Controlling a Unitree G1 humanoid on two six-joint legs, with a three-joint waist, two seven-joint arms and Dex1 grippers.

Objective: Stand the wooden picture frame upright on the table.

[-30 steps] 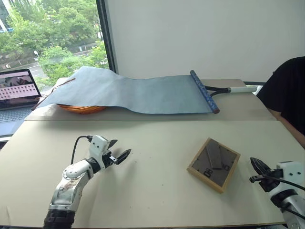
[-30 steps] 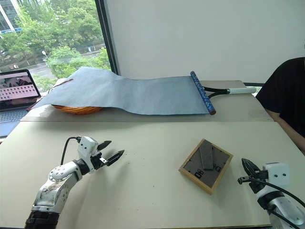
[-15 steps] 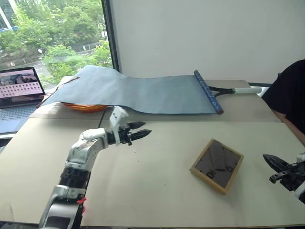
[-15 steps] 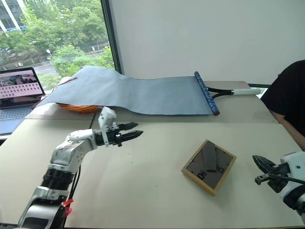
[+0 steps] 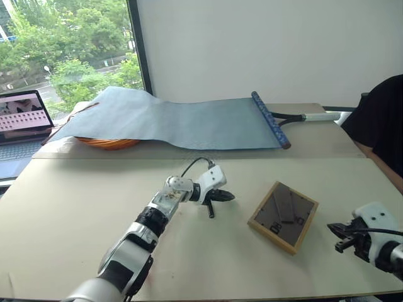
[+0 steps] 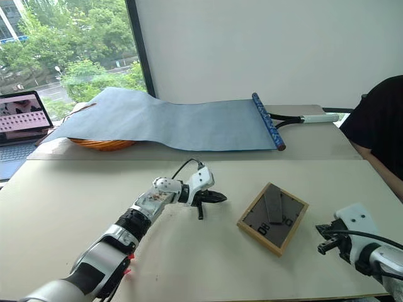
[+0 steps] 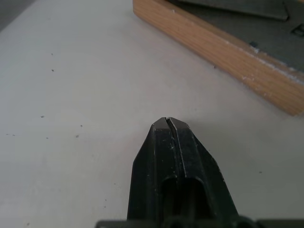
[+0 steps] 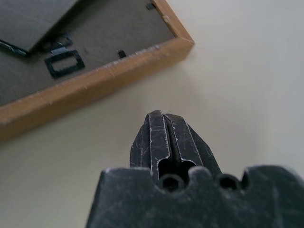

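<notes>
Wooden picture frame (image 5: 283, 216) lies flat, face down, dark back panel up, on table (image 5: 75, 207), right of centre. Left gripper (image 5: 228, 196) near frame's left side, apart from it, fingers pressed together, empty. Right gripper (image 5: 334, 230) just right of frame, not touching, fingers closed, empty. Grey-blue cloth sheet (image 5: 182, 123) at far edge.

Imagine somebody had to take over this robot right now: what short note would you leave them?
Left gripper: shut, holding nothing, over the table, a short way left of the wooden picture frame.
Right gripper: shut, holding nothing, just right of the frame, not touching.
Frame: lying flat, face down, dark back panel and prop stand up, towards the table's right side.
Done: nothing yet.
Left: grasp the frame, raise it, stand it upright on its prop.
</notes>
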